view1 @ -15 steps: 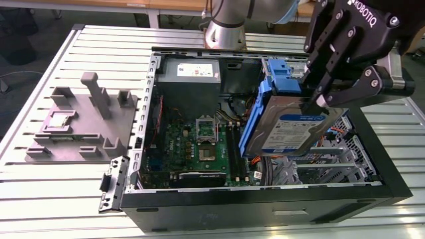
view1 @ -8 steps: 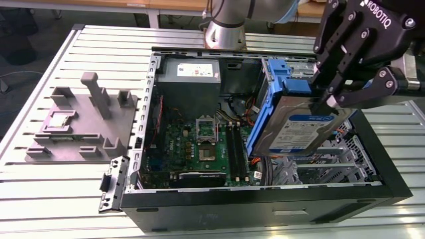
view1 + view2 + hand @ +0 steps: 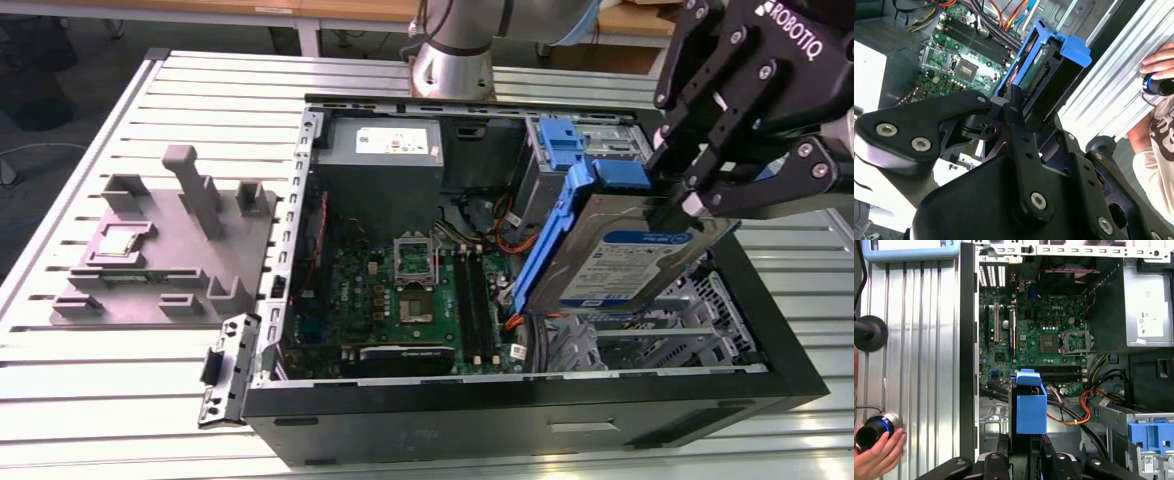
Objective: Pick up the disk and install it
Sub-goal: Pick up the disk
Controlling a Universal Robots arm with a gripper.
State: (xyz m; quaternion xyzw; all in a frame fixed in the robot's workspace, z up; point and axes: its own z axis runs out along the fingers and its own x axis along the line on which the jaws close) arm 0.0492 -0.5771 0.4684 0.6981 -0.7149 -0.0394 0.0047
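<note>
1. The disk (image 3: 627,260) is being pinched at its upper end by the tool (image 3: 691,202), with the fingers (image 3: 1015,117) pressed onto it and no gap showing.
2. It is being held above the open top of the case (image 3: 534,400), at the exterior view's right. It is beside the motherboard (image 3: 414,290) and just in front of the fixed drive bay (image 3: 571,140). Its lower end is hanging near the loose cables (image 3: 1079,412); whether it is touching them cannot be told.
3. The step in hand is judged to be the carrying of the drive toward its seat, with installation not yet done.
4. To do this well, the grip is best kept firm and centred so that the drive is not being levered round by its own weight.
5. The blue bracket (image 3: 550,235) is best squared to the bay's rails, and the cables are best kept from being trapped beneath it.
6. The long axis is being held steeply tilted, close to upright. It is running from the tool down toward the case floor and the exterior view's left.
7. The labelled face is being turned toward the exterior camera, and the bracket is framing the long edges.
8. In the second wrist view a connector strip is being shown on the end nearest the tool.
9. A person's hand (image 3: 876,455) is being rested on a device on the worktop (image 3: 134,400), well apart from the drive.
</note>
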